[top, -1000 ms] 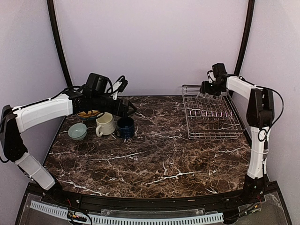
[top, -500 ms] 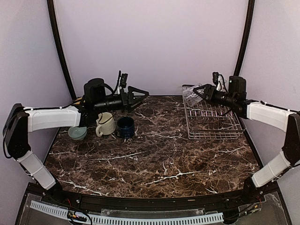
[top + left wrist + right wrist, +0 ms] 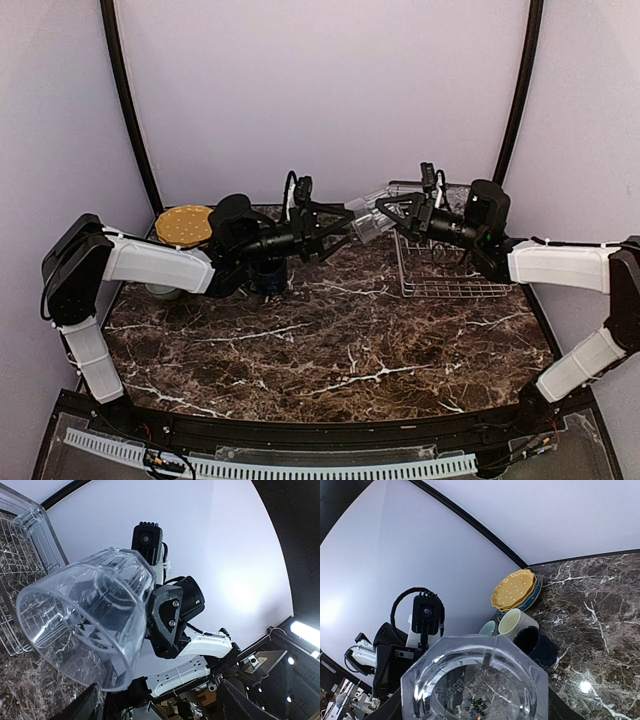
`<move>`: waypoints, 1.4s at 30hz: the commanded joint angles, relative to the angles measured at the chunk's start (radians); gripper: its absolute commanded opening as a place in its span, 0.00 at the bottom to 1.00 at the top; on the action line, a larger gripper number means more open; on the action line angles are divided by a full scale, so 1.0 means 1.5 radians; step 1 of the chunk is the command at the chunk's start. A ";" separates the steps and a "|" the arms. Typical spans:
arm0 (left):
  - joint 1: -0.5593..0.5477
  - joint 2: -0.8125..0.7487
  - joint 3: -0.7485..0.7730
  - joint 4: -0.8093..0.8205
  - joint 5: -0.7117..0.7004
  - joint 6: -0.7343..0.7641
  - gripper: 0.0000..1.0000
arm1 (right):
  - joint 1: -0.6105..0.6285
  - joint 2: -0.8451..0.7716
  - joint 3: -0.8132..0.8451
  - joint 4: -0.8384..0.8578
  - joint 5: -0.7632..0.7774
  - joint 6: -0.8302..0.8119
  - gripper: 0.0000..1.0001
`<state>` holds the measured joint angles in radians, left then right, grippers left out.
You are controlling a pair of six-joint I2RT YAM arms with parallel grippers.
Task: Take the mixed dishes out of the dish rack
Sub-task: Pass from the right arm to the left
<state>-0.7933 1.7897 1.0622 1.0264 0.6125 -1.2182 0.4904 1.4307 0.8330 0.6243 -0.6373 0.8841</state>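
Observation:
My right gripper point(image 3: 382, 218) is shut on the clear glass tumbler point(image 3: 364, 224) and holds it on its side in the air, left of the wire dish rack point(image 3: 452, 262). The tumbler's base fills the right wrist view point(image 3: 475, 680). My left gripper point(image 3: 340, 234) is open, its jaws spread wide just at the tumbler's mouth point(image 3: 82, 625). The yellow plates point(image 3: 185, 225) are stacked on the blue plate point(image 3: 536, 593) at the back left. The cream mug point(image 3: 516, 623), navy mug point(image 3: 538, 646) and pale bowl point(image 3: 489, 628) stand beside them, mostly hidden by my left arm in the top view.
The dish rack point(image 3: 20, 580) at the back right still has a clear glass item on it. Black frame posts point(image 3: 125, 100) rise at both back corners against the lilac wall. The marble table point(image 3: 330, 340) stretches in front of both arms.
My right gripper has carried the tumbler from over the rack leftward to mid-table. My left arm has swung right from the mugs to meet it, jaws open.

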 commanded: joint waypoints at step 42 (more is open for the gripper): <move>0.054 -0.315 -0.110 -0.699 -0.170 0.384 0.01 | 0.018 -0.018 -0.002 -0.132 0.084 -0.142 0.99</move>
<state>-0.7048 1.4376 0.8677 0.4442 0.4808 -0.8852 0.5323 1.4445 0.8024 0.5564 -0.5903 0.7845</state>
